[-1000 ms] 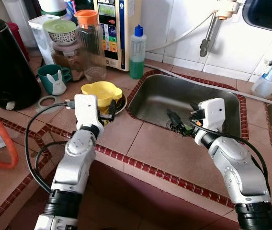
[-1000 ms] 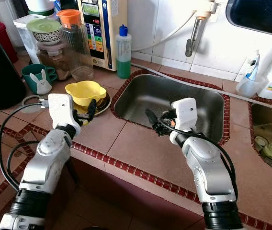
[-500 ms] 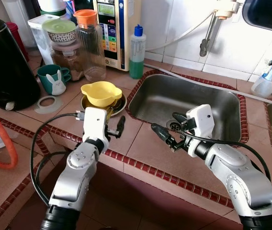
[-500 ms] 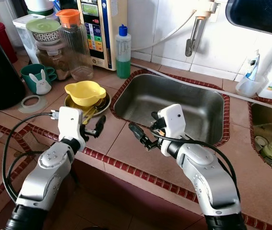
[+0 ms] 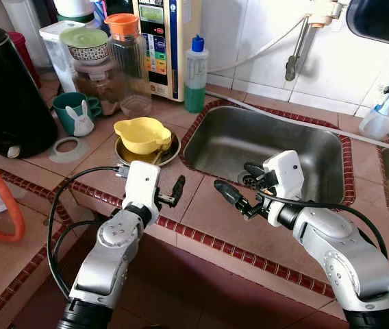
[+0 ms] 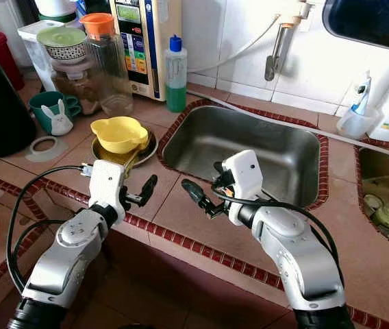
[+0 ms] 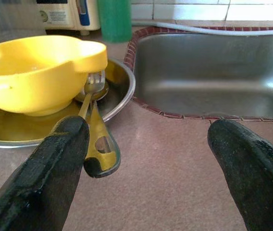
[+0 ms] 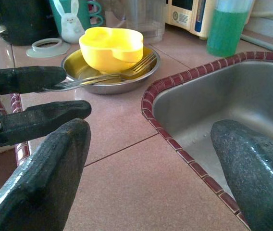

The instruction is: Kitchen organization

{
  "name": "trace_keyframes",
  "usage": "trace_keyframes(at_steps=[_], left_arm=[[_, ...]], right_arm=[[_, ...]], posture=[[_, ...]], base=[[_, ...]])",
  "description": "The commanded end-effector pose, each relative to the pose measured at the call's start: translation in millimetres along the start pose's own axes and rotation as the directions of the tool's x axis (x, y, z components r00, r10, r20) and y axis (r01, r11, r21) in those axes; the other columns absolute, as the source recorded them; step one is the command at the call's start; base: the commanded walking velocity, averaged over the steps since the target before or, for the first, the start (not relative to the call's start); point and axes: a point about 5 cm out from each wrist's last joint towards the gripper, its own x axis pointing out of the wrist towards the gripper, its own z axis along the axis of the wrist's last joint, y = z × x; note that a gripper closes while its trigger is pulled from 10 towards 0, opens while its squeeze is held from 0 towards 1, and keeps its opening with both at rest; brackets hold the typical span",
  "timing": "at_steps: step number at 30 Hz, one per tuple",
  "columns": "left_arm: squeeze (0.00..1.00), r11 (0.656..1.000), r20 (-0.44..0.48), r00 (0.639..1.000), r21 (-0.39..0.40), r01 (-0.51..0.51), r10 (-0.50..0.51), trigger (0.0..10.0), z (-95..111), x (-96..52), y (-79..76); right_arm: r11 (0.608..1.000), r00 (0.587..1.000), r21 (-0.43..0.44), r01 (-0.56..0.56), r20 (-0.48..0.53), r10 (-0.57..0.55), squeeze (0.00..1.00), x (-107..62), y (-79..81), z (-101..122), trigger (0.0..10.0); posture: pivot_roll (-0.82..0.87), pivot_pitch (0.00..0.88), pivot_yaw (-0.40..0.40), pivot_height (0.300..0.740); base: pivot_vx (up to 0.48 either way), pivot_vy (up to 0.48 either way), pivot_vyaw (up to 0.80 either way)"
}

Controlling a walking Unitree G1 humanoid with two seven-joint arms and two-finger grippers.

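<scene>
Nearest the camera, the left gripper hovered in the lower centre with its fingers spread and holding nothing. The right gripper was beside it, also wide open and empty. Behind them, left of centre, the metal plate carried the yellow bowl, with a spoon and a fork leaning over the rim. To lift the spoon well, the left gripper should probably approach low and close on its handle. The sink lay further right.
</scene>
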Motion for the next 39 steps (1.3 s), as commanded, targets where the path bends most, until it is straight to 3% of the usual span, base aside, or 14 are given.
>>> trace_keyframes(at_steps=[1, 19, 29, 35, 36, 38, 39], left_arm=[[0.0, 1.0, 0.007, 1.0, 0.011, 0.012, -0.012, 10.0, 2.4, 0.5, -1.9], [0.0, 0.998, -0.007, 1.0, 0.07, 0.004, -0.003, 10.0, 0.9, 1.1, 2.3], [0.0, 0.98, 0.082, 0.981, 0.085, -0.18, 0.173, 10.0, 11.1, -3.9, 28.6], [0.0, 0.976, 0.099, 0.972, -0.052, -0.211, 0.215, 10.0, 14.7, -4.9, 30.8], [0.0, 0.966, 0.101, 0.968, -0.148, -0.214, 0.23, 10.0, 17.6, -5.0, 30.9], [0.0, 0.958, 0.094, 0.967, -0.189, -0.217, 0.238, 10.0, 17.9, -5.4, 31.2], [0.0, 0.941, 0.096, 0.963, -0.258, -0.221, 0.252, 10.0, 19.0, -8.1, 32.4]], right_arm=[[1.0, 1.0, -0.019, -0.006, -0.001, 0.005, 0.0, -1.0, 1.5, 2.0, 10.0], [1.0, 1.0, -0.022, -0.009, 0.003, 0.009, 0.0, 2.6, 2.3, 2.5, 10.0], [1.0, 1.0, -0.022, -0.007, 0.001, 0.007, 0.0, 2.7, 2.4, 1.4, 10.0], [1.0, 1.0, -0.025, -0.008, 0.002, 0.008, 0.0, 2.8, 2.1, 1.9, 10.0], [1.0, 1.0, -0.026, -0.008, 0.001, 0.008, 0.0, 2.7, 1.9, 1.7, 10.0], [1.0, 1.0, -0.026, -0.008, 0.0, 0.008, 0.0, 2.7, 1.8, 1.6, 10.0], [1.0, 1.0, -0.028, -0.008, -0.001, 0.008, 0.0, 2.7, 1.6, 1.4, 10.0]], posture=[[0.11, 0.0, -0.005, 0.74], [0.11, 0.0, -0.003, 0.74], [0.12, 0.0, -0.002, 0.74], [0.12, 0.0, -0.003, 0.74], [0.12, 0.0, -0.005, 0.74], [0.12, 0.0, -0.004, 0.74], [0.12, 0.0, -0.005, 0.74]], base=[[0.0, 0.0, 0.0], [0.0, 0.0, 0.0], [0.0, 0.0, 0.0], [0.0, 0.0, 0.0], [0.0, 0.0, 0.0], [0.0, 0.0, 0.0], [0.0, 0.0, 0.0]])
